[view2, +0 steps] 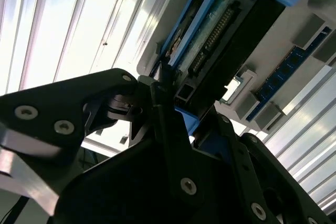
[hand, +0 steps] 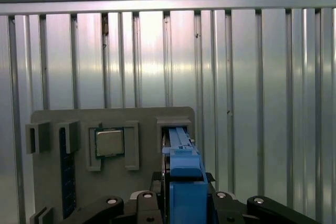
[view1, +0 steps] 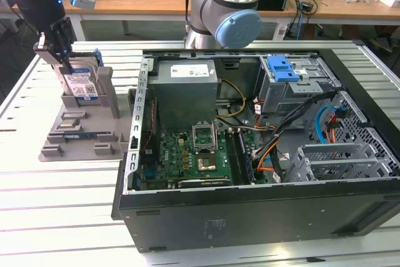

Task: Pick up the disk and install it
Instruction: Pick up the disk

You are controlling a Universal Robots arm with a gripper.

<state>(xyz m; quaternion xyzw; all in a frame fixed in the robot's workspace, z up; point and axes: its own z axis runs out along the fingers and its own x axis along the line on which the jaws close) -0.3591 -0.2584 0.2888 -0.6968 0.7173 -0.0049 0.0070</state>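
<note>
SERVER BENCH: At the exterior view's left, the gripper [view1: 60, 51] clamps the upper edge of the disk [view1: 82, 82]. The disk stands on edge in a slot of the grey holder stand [view1: 81, 136], a pose that appears meant to leave its top free for a grasp from above. In the first wrist view, the 2 fingers [hand: 211, 184] press in on the blue rail [hand: 184, 174], and a processor chip [hand: 109, 142] rests in a neighbouring pocket. To the exterior view's right, the opened computer case [view1: 250, 211] lies on its side, exposing the drive cage [view1: 294, 92] under its blue latch [view1: 282, 67], the disk's likely destination. Everything sits on a slatted aluminium table [view1: 56, 211], and cluttered wooden desks [view1: 144, 1] line the room behind.
</note>
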